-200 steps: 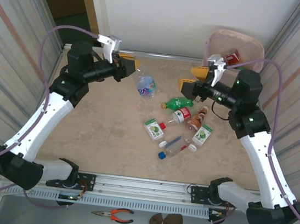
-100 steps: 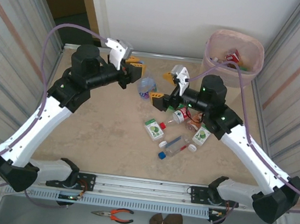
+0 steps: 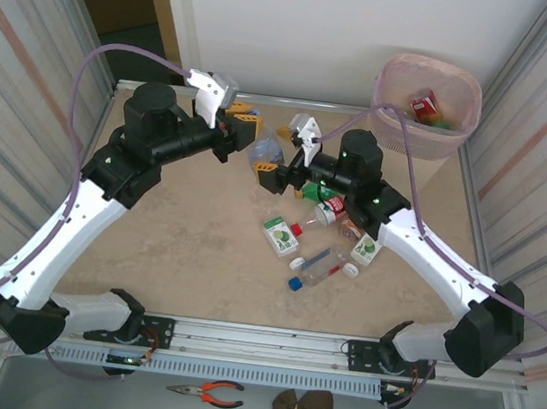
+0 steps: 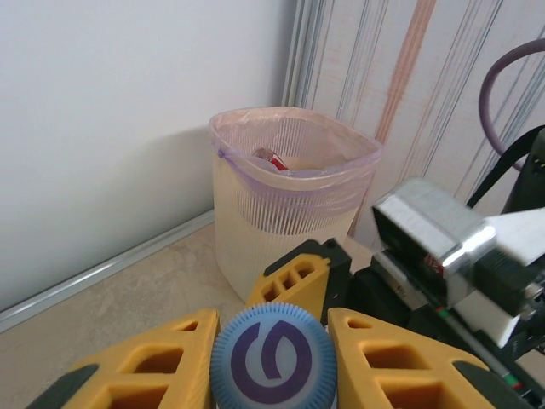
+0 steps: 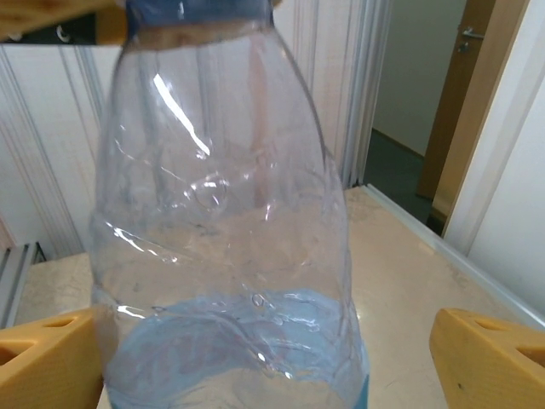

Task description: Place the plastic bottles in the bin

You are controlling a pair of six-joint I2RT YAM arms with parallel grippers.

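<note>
A clear plastic bottle with a blue label hangs above the table's back middle. My left gripper is shut on its blue cap, which sits between the yellow fingers. My right gripper stands open around the same bottle's body. Its right finger is clear of the plastic. The pale pink bin stands at the back right corner with a red item inside, and it also shows beyond the cap as a slatted bin. Several more bottles lie on the table under the right arm.
Among the loose bottles are a green one, a brownish one, two with green labels and a clear one. Orange-handled pliers and a brown cloth lie below the table's front rail.
My right arm has swung left from the bin to the bottle, its jaws opening wider. My left gripper has carried the bottle slightly right, toward the middle.
</note>
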